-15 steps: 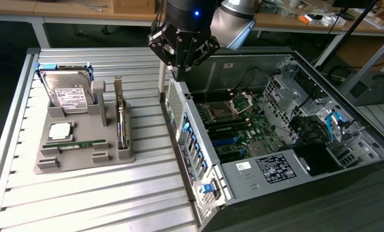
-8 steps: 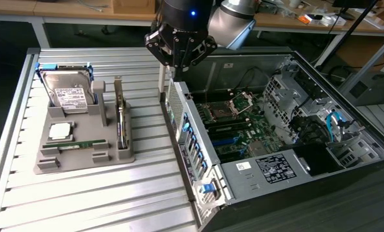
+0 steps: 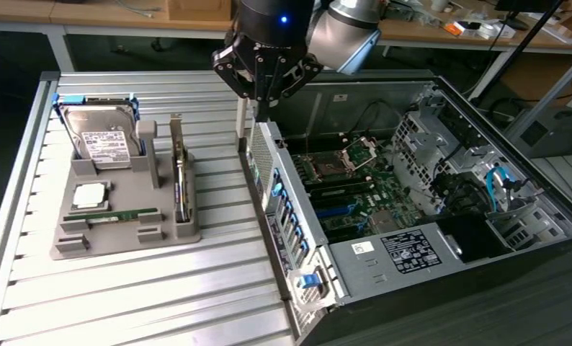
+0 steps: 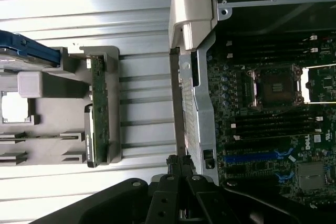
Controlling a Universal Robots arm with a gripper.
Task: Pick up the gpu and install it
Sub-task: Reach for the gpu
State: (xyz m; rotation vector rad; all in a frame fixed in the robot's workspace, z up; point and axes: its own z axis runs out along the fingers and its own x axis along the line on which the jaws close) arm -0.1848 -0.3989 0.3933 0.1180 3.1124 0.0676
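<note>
Hanging over the rear wall of the open computer case (image 3: 278, 180), your gripper (image 3: 263, 95) was pinched shut, with nothing between its fingers. The gpu (image 3: 179, 173) was not beneath it. It stood on edge in a slot of the grey holder (image 3: 127, 229), out to the side of the hand that faces away from the case and well below the fingertips. A bare strip of the slatted table (image 3: 142, 295) lay between holder and case. From the wrist, the card (image 4: 100, 111) appeared as a thin green edge, well apart from the fingertips. Its long axis ran roughly parallel to the case wall under the hand. By my judgement, the offset that mattered was sideways across that strip and downward, with little to make up along the card's length. Of the holder's parts, the gpu stood nearest the hand; the hard drive (image 3: 104, 140) and the memory stick (image 3: 113, 214) lay farther out beyond it. With the card seated in its slot and your fingers closed on air, I judged the pickup not yet begun.
</note>
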